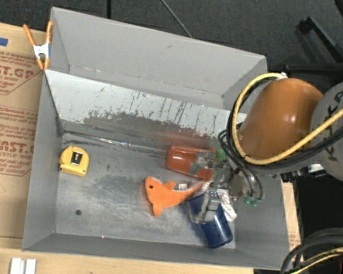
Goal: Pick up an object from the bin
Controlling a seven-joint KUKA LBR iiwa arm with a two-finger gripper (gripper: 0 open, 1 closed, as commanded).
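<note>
My gripper (pixel 213 194) is down at the right side of the bin, right above a blue cylinder-shaped thing (pixel 214 228) that lies near the front right corner. Just to its left lies a flat orange plastic piece (pixel 163 195) with a tail pointing toward the gripper. Behind the gripper, near the back wall, lies an orange-red oblong thing (pixel 184 159). The gripper's body hides how the fingers stand.
A yellow tape measure (pixel 74 161) lies alone at the bin's left side. The arm's orange dome and cables hang over the right rim.
</note>
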